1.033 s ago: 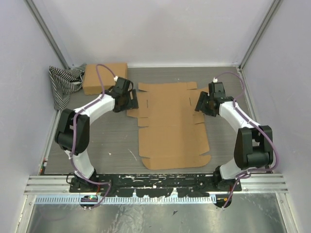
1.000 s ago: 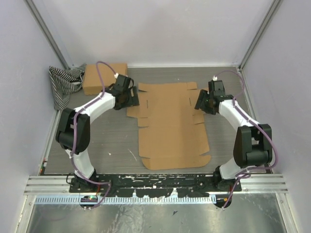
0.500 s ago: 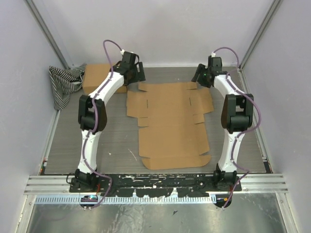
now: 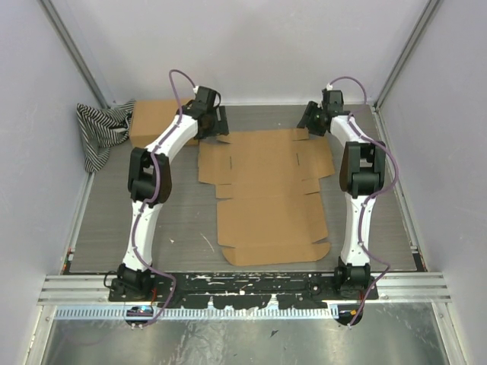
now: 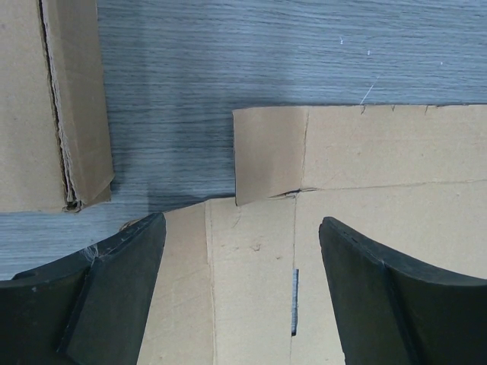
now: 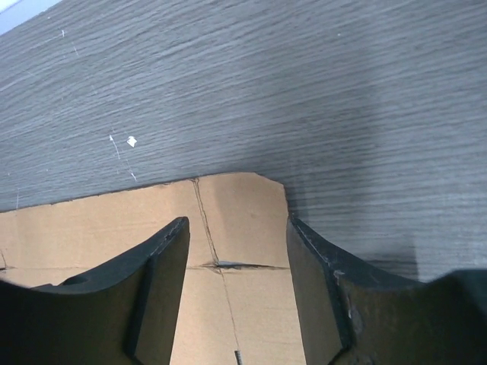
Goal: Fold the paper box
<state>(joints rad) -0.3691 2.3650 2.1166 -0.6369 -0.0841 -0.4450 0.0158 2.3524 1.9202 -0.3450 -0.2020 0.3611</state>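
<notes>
The paper box (image 4: pixel 266 190) lies flat and unfolded on the grey table, a brown die-cut sheet with flaps and slits. My left gripper (image 4: pixel 221 125) hovers open over its far left corner; the left wrist view shows the corner flap (image 5: pixel 270 152) and a slit between the spread black fingers (image 5: pixel 122 289). My right gripper (image 4: pixel 310 122) hovers open over the far right corner; the right wrist view shows the corner tab (image 6: pixel 243 220) between its fingers (image 6: pixel 152 281). Neither gripper holds anything.
A second brown cardboard box (image 4: pixel 156 122), closed, stands at the back left, and its edge shows in the left wrist view (image 5: pixel 46 106). A black-and-white striped cloth (image 4: pixel 99 133) lies beside it. Grey walls close in the table on three sides.
Both arms have stretched forward from the sheet's sides to its far corners. The sheet has not moved.
</notes>
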